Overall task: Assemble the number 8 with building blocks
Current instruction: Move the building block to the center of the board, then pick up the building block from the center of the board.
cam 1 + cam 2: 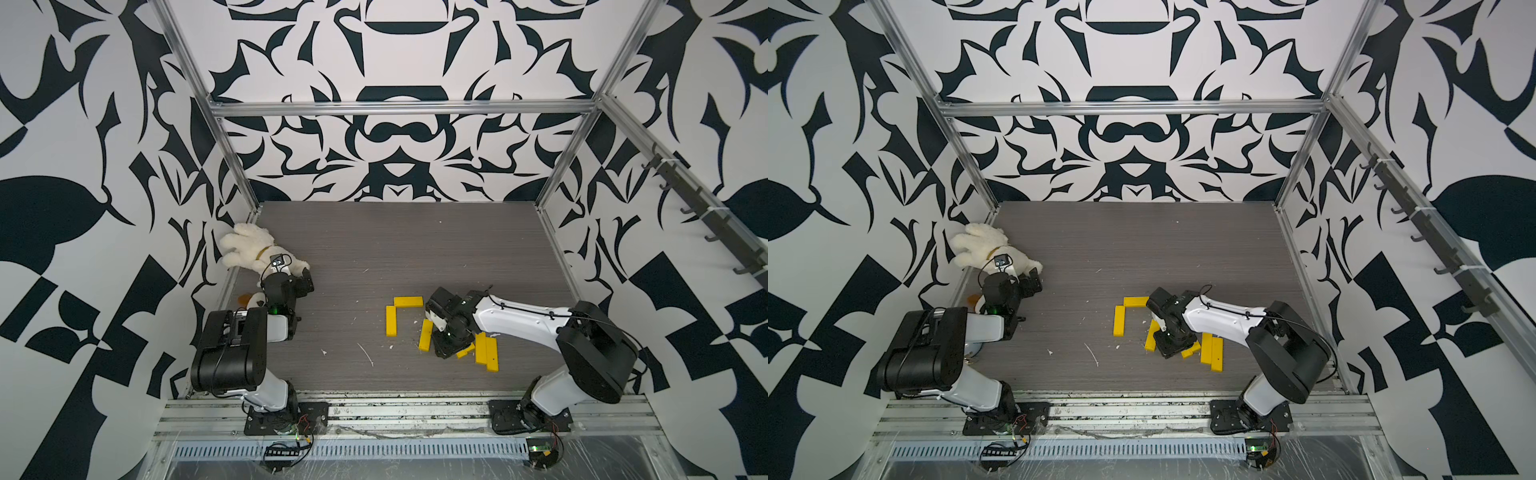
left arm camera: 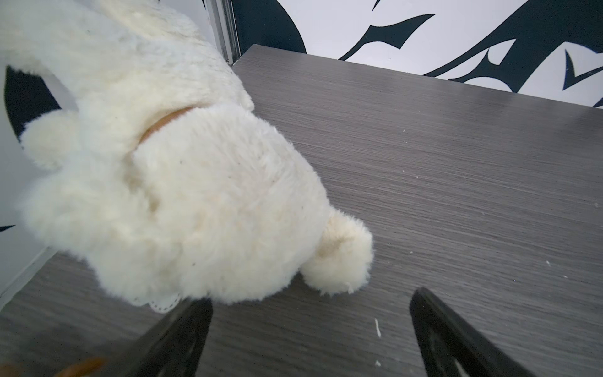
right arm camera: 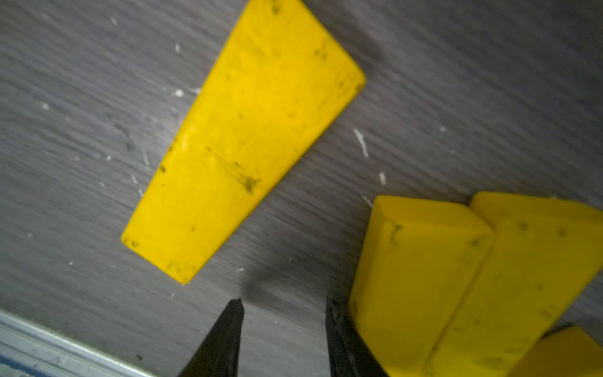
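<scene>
The number 8 (image 1: 399, 302) is barely started. Two of the building blocks (image 1: 391, 320) lie flat on the bench (image 1: 374, 249) as an L: a crosswise bar (image 1: 411, 301) meets the end of an upright bar (image 1: 1119, 321) at the corner, touching or very nearly. My guess is they went down first so the others have a square corner to line up against.

A tilted bar (image 1: 425, 335) lies flat just beside the L, askew and not squared up yet. The spares sit near the right arm: two bars side by side (image 1: 486, 351) and a bit of another (image 1: 465, 350) poking out from under the wrist. I count six, so the seventh may be hidden under the arm.

The right fingers (image 3: 225, 339) hang low over the bench between the tilted bar and the spares. They're partly apart, with only bare bench in the gap, so they're holding nothing. One finger sits right against a spare block, but I can't tell if it touches. Looks like lining up for a pick or a nudge.

The left fingers (image 2: 182, 333) are spread as wide as they go and empty. They're parked next to the white plush toy (image 2: 163, 179) in the far corner, well apart from the blocks, presumably just out of the way.

Writing or brands: none I can read. The blocks show only dark scuffs.
</scene>
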Controlling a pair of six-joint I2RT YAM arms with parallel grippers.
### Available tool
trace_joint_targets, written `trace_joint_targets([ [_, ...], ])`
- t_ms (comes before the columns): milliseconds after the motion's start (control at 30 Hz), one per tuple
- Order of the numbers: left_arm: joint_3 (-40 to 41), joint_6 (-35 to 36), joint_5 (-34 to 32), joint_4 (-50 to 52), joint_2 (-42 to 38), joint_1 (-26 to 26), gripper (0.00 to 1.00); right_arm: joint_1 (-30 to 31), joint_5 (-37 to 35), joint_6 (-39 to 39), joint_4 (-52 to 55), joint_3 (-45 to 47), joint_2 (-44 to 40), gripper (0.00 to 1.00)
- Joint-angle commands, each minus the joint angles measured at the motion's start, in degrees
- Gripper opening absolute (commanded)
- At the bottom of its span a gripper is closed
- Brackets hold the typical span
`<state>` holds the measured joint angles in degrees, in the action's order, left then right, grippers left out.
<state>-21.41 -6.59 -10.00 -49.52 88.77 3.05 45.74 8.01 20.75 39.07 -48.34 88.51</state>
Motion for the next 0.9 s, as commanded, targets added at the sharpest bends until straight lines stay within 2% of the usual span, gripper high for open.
trace_joint_targets([
  [0,-0.43,0.02,0.38,-0.93,-0.30,0.27,0.99,0.23,1.68,-0.63,3.23,-4.93,-4.84,0.47],
  [167,-0.39,0.00,0.36,-0.93,-0.27,0.22,0.99,0.23,2.96,1.22,5.26,-9.85,-6.71,0.52],
  [367,-0.39,0.02,0.34,-0.91,-0.32,0.26,0.99,1.04,1.50,8.88,9.99,-15.16,1.91,0.59],
  [467,-0.39,0.01,0.34,-0.85,-0.28,0.21,0.99,1.46,0.69,10.81,10.53,-16.71,3.39,0.60],
  [867,-0.39,0.00,0.40,-0.86,-0.32,0.22,0.99,1.88,-0.66,10.97,11.82,-22.19,12.66,0.60],
])
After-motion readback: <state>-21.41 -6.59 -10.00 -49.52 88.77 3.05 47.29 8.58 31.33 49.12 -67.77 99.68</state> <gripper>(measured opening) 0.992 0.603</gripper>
